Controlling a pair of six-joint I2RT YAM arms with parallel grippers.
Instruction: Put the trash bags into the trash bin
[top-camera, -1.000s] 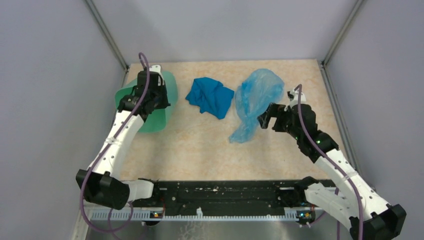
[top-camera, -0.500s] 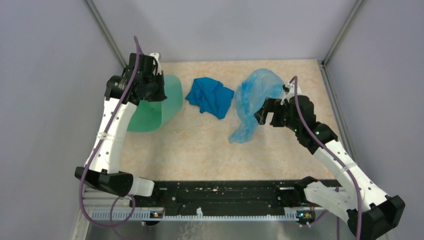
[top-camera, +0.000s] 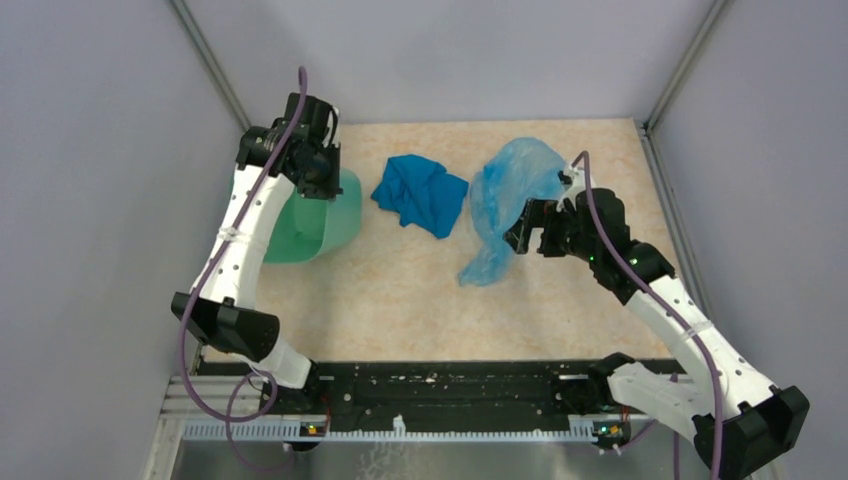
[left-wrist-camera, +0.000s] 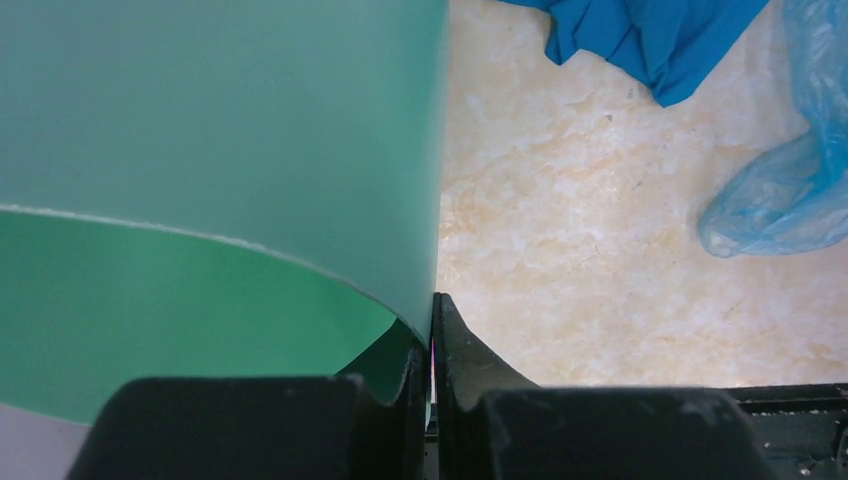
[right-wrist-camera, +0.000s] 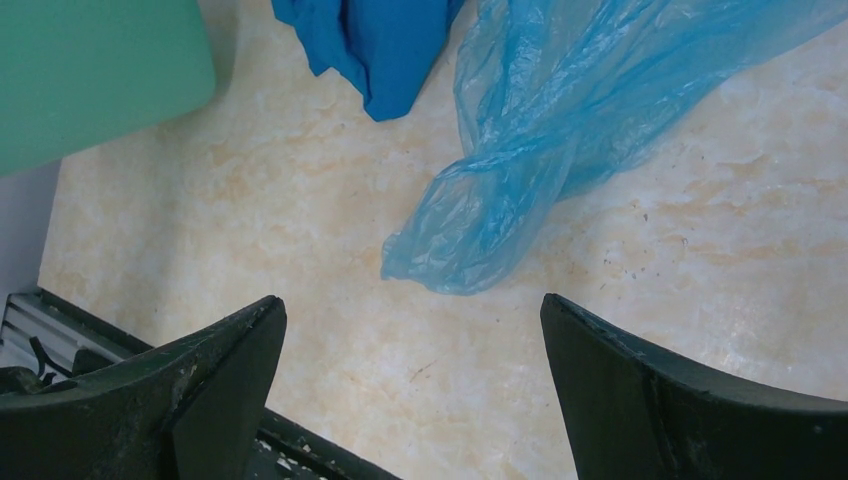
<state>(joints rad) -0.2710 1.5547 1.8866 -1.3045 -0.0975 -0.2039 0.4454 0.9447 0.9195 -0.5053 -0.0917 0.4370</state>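
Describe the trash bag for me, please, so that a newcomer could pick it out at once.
On the beige marbled table, look to the part right of centre, just ahead of the open right gripper. The trash bag lies crumpled there, right of a dark blue cloth. Unlike the opaque cloth and the mint-green trash bin, it is pale blue, see-through, crinkly film.
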